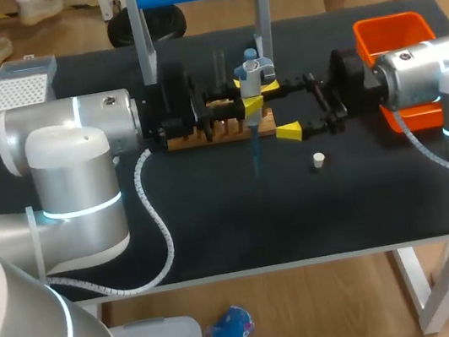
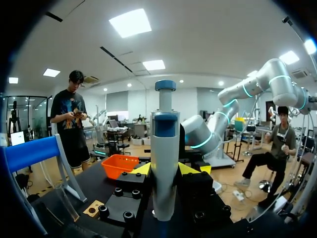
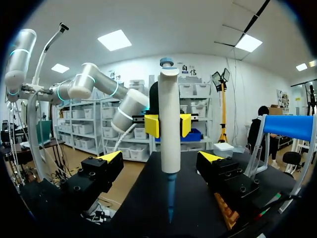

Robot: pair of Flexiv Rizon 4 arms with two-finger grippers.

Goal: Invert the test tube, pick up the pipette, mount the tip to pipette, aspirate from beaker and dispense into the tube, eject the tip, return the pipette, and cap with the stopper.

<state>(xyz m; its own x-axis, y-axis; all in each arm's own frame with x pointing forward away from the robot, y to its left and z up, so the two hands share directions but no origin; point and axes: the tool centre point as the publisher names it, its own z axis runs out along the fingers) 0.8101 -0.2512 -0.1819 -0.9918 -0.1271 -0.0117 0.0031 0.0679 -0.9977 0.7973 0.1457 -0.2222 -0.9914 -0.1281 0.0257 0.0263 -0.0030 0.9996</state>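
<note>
White pipette, clamped in left claw

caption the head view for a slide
left gripper holds the tipped pipette upright over the table, right gripper open beside it

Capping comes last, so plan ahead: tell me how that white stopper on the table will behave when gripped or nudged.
The stopper looks small and probably light, so a one-sided touch would likely scoot it across the table. It appears round and seems to stand on end; tipped over, it may roll. Its short sides offer little to pinch.
</note>
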